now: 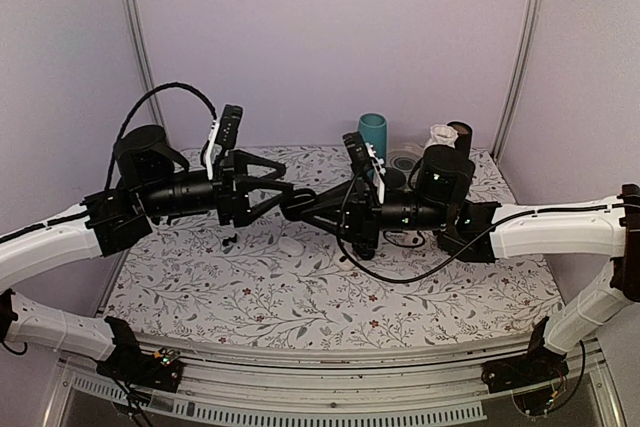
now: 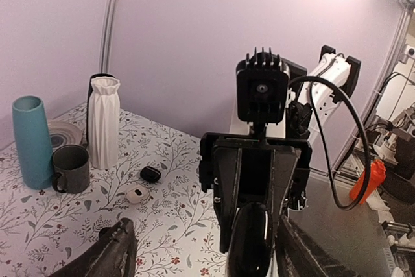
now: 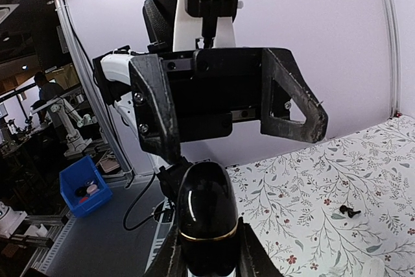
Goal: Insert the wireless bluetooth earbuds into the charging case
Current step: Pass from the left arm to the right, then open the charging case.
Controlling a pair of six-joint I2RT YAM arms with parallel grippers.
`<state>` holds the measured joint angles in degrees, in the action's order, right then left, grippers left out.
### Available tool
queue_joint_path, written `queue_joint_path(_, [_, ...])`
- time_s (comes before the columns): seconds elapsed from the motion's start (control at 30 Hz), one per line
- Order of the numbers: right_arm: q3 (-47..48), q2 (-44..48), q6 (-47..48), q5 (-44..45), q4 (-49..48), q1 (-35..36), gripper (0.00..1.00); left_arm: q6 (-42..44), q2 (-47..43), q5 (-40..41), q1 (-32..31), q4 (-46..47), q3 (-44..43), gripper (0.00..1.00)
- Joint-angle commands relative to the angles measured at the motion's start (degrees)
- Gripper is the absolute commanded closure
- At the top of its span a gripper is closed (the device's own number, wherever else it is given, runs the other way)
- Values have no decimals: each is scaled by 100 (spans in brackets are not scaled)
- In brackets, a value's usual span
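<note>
Clamping lid-closed black charging case (image 3: 206, 225), contents unseen, are R jaws, w/ L jaws spread wide, empty.

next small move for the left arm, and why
Probably draw the left gripper straight back: its jaws stand open either side of the black charging case, while the right gripper is shut on it.

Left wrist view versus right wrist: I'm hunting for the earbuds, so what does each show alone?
Only left wrist: teal vase, white ribbed vase, grey mug, small black pebble case and white pebble case. Only right wrist: one tiny dark earbud on the floral cloth, a blue bin. Both: the glossy black oval case in the right gripper.
</note>
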<state>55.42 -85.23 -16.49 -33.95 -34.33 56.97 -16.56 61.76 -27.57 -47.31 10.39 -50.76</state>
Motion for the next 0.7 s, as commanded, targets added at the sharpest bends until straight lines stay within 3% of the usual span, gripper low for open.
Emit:
queue_joint_path(0.0, [11,184,120,174,-28,-12,98,29,-6,-200,62,-111,-147,25])
queue_joint_path(0.23, [59,175,77,184,3,-14,98,97,-56,-809,51,-32,-76,16])
queue_joint_path(0.67, [145,185,58,27,14,-7,98,299,210,-209,40,-612,-307,16])
